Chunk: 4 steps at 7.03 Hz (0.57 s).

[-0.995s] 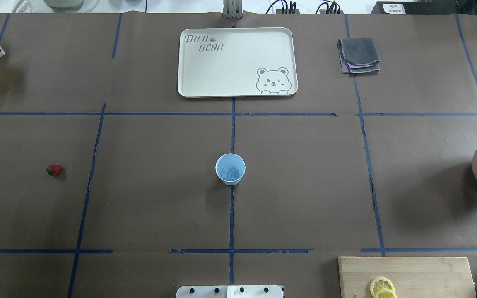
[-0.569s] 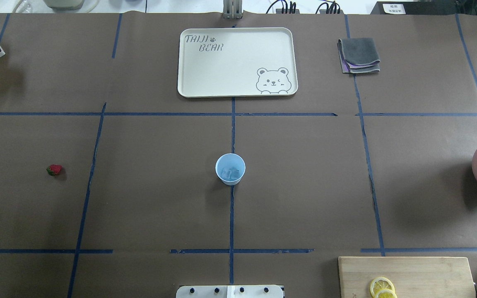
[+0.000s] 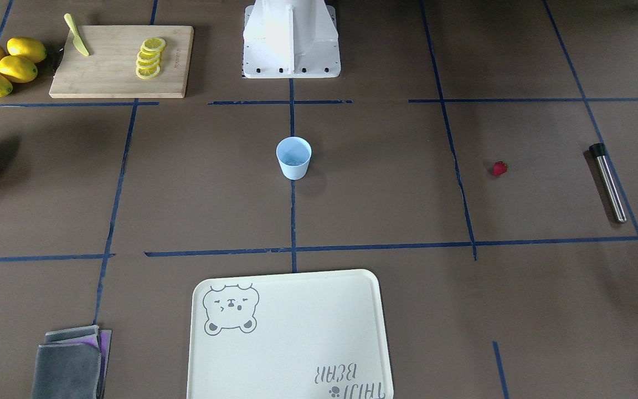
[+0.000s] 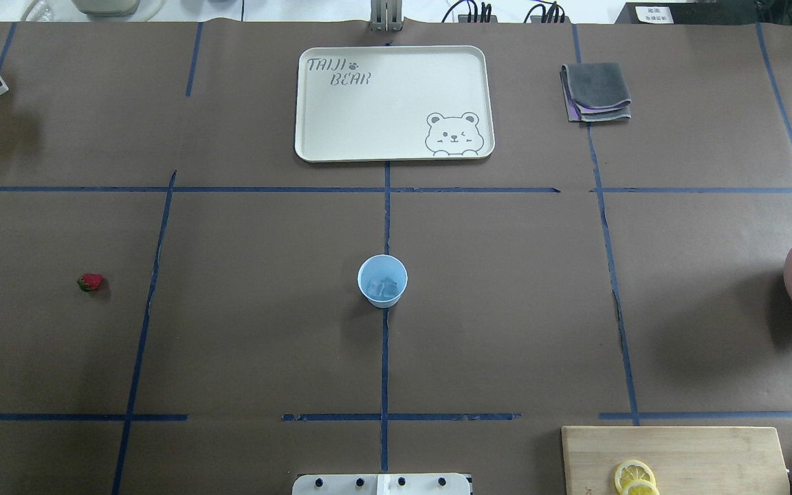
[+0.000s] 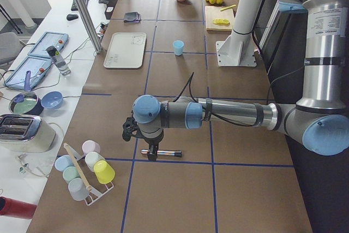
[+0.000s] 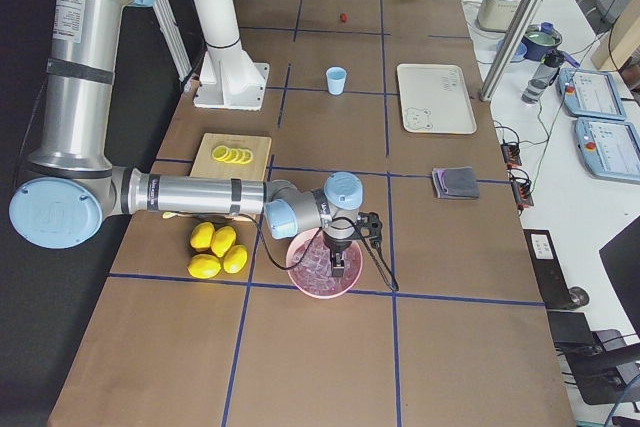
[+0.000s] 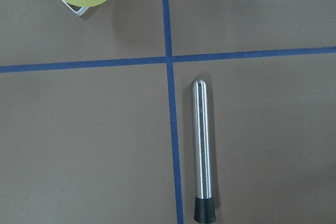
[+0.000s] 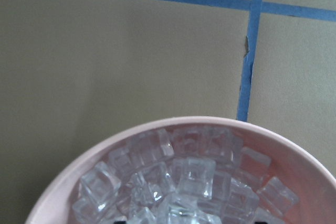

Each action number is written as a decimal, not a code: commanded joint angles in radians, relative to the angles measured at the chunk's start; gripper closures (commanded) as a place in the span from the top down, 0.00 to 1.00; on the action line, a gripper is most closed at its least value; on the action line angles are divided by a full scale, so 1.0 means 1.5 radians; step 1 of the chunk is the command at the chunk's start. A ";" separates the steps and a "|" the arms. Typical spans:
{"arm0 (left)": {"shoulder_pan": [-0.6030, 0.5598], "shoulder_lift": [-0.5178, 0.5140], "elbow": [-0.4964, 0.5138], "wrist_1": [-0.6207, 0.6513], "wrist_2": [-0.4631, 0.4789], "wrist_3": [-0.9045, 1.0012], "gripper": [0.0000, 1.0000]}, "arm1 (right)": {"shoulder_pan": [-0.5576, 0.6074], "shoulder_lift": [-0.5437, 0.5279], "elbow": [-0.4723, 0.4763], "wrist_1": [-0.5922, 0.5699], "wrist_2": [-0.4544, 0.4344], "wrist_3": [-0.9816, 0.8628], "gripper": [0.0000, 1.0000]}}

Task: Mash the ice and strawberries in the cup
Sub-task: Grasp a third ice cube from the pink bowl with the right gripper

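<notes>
The pale blue cup [image 4: 382,280] stands upright at the table's middle with ice cubes [image 4: 383,286] in it; it also shows in the front view [image 3: 294,158]. The red strawberry [image 4: 91,282] lies alone on the table to the cup's left. My right gripper [image 8: 190,220] is down in the pink bowl [image 8: 79,179] of ice cubes [image 8: 194,177], its fingertips [image 8: 262,217] wide apart, open and holding nothing. My left gripper [image 5: 152,151] hangs just above the steel muddler [image 7: 202,150]; I cannot tell whether it is open or shut.
A cream bear tray [image 4: 313,103] and folded grey cloth [image 4: 597,93] lie at the far side. A cutting board [image 3: 119,77] with lemon slices [image 3: 149,57] and a knife, and whole lemons [image 3: 3,65], sit near the right arm. A cup rack [image 5: 87,170] stands at the far left.
In the overhead view my right gripper's dark fingertip has shifted slightly nearer within the pink bowl. The cup and strawberry have not moved.
</notes>
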 commanded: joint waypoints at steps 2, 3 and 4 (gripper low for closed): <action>0.000 0.000 0.001 0.000 0.000 0.000 1.00 | -0.001 0.003 0.002 0.001 0.001 -0.001 0.56; 0.000 0.000 0.001 0.000 0.000 0.000 1.00 | -0.001 0.003 0.003 0.001 0.000 -0.004 0.49; 0.000 0.000 0.002 0.001 0.000 0.000 1.00 | -0.001 0.004 0.005 0.001 0.000 -0.005 0.41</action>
